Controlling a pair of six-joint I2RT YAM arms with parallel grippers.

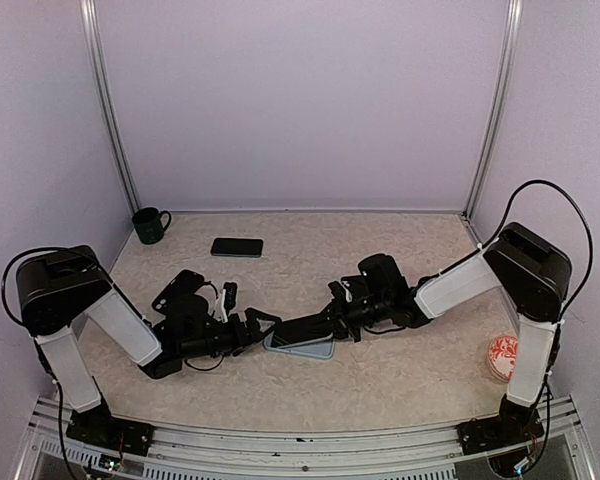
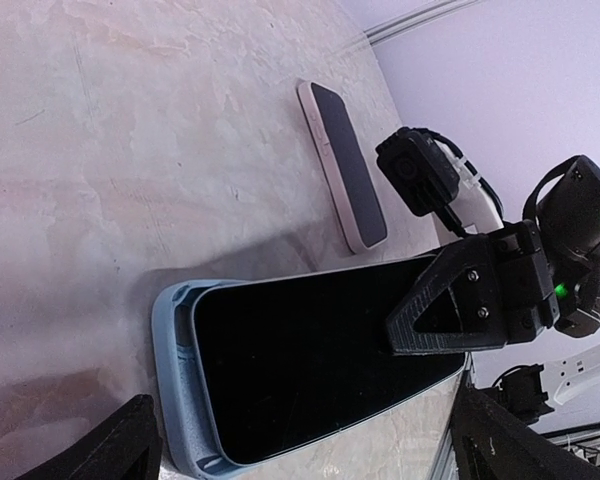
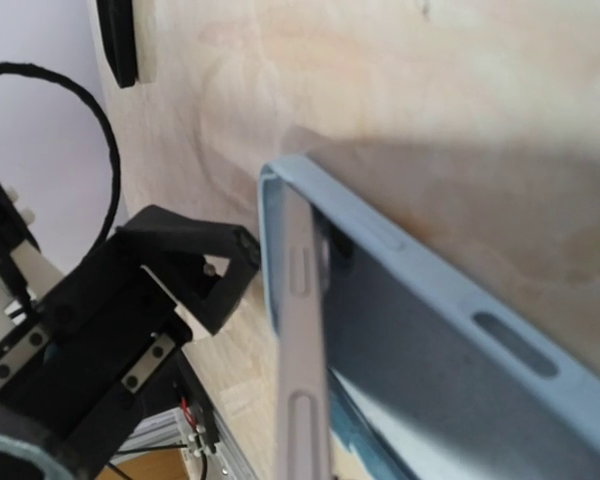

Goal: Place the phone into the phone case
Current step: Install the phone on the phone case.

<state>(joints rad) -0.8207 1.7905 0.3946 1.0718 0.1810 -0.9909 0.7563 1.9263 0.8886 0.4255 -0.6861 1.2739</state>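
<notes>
The light blue phone case (image 1: pixel 305 349) lies flat on the table between the two arms. The black phone (image 1: pixel 298 331) rests with its left end inside the case (image 2: pixel 175 380), and its dark screen (image 2: pixel 310 360) faces up at a slant. My right gripper (image 1: pixel 328 320) is shut on the phone's right end, with one finger (image 2: pixel 450 305) lying over the screen. In the right wrist view the phone's pale side edge (image 3: pixel 302 340) runs across the case's inside (image 3: pixel 450 340). My left gripper (image 1: pixel 262 326) stands open at the case's left end, its fingers (image 2: pixel 130 445) on either side and touching nothing.
A second phone (image 1: pixel 237 247) lies farther back on the table, seen as a pinkish slab (image 2: pixel 345 165) in the left wrist view. A dark green mug (image 1: pixel 150 225) stands at the back left. A round red-and-white object (image 1: pixel 502 357) sits by the right arm's base.
</notes>
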